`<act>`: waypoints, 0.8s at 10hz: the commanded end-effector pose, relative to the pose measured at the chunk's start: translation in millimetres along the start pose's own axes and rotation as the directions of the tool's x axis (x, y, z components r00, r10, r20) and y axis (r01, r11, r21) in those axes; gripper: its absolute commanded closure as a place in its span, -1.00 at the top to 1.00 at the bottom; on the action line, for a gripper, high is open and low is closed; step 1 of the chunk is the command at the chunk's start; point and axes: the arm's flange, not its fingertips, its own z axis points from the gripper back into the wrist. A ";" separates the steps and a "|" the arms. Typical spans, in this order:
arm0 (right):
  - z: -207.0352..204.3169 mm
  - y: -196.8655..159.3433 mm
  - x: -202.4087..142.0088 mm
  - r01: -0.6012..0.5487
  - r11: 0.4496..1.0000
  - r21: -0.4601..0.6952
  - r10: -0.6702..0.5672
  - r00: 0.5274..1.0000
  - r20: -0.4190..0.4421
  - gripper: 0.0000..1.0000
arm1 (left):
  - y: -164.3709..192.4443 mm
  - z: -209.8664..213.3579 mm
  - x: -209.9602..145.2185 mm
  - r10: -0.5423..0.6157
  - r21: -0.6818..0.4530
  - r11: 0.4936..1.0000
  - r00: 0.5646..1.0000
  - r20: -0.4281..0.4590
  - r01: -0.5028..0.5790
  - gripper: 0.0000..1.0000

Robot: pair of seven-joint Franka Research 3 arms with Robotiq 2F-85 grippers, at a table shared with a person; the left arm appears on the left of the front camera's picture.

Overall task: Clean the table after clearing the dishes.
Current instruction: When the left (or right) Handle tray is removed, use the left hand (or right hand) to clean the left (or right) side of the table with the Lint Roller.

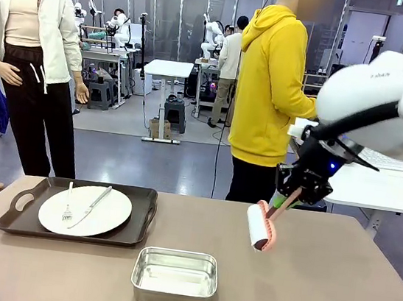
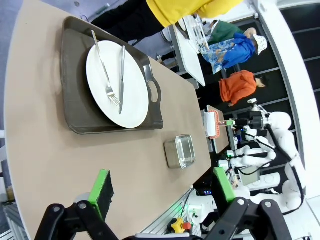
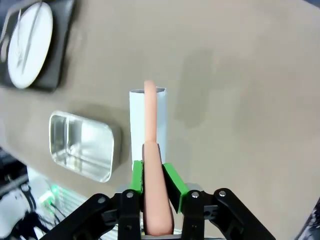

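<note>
Bare tabletop (image 1: 339, 287) is lying open right of the steel pan (image 1: 174, 277); the tray (image 1: 143, 213) with its plate (image 1: 104, 215) is sitting far left. The right claw (image 1: 286, 200) is clamping a pink-handled roller (image 1: 259, 228) over the tabletop; the left claw (image 2: 161, 189) is gaping wide.

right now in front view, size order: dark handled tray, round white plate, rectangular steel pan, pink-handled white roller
1. dark handled tray
2. round white plate, rectangular steel pan: alike, pan nearer
3. pink-handled white roller
</note>
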 end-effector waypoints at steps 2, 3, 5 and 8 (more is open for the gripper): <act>-42.8 4.4 9.7 0.019 0.997 0.072 -0.016 0.999 -0.046 -0.66 | -0.8 3.1 -0.5 -0.017 -0.012 1.000 1.000 0.010 0.017 1.00; -14.1 -6.9 0.4 0.042 0.999 0.005 -0.042 0.999 0.007 -0.66 | -0.8 3.1 -0.5 -0.017 -0.012 1.000 1.000 0.010 0.017 1.00; -14.1 -6.9 0.4 0.042 0.999 0.005 -0.042 0.999 0.007 -0.66 | -0.8 3.1 -0.5 -0.017 -0.012 1.000 1.000 0.010 0.017 1.00; -47.8 -8.1 9.8 0.041 0.997 0.071 -0.038 0.999 -0.032 -0.55 | -0.8 3.1 -0.5 -0.017 -0.012 1.000 1.000 0.010 0.017 1.00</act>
